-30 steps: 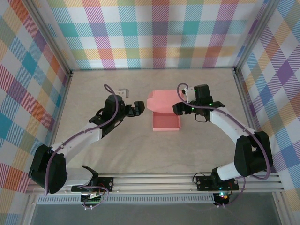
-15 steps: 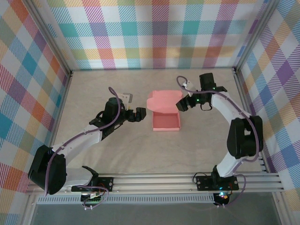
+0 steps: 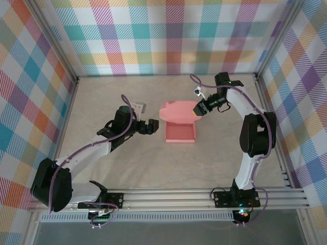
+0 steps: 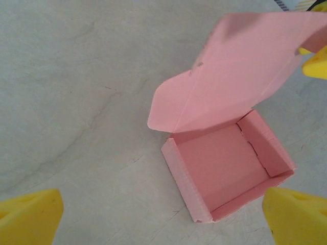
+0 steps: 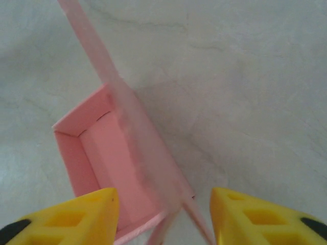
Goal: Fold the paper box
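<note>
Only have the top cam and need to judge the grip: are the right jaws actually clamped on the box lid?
Observer: Not clamped. On the right wrist camera the lid runs edge-on between the right fingers, and a gap shows between card and finger.
Operator: Tray walls up?
Observer: Yes. The left wrist camera shows the tray with all four walls standing and nothing inside.
Operator: Left jaws open?
Observer: Wide open. The left wrist camera has a left fingertip in each lower corner, with the tray framed between them.
</note>
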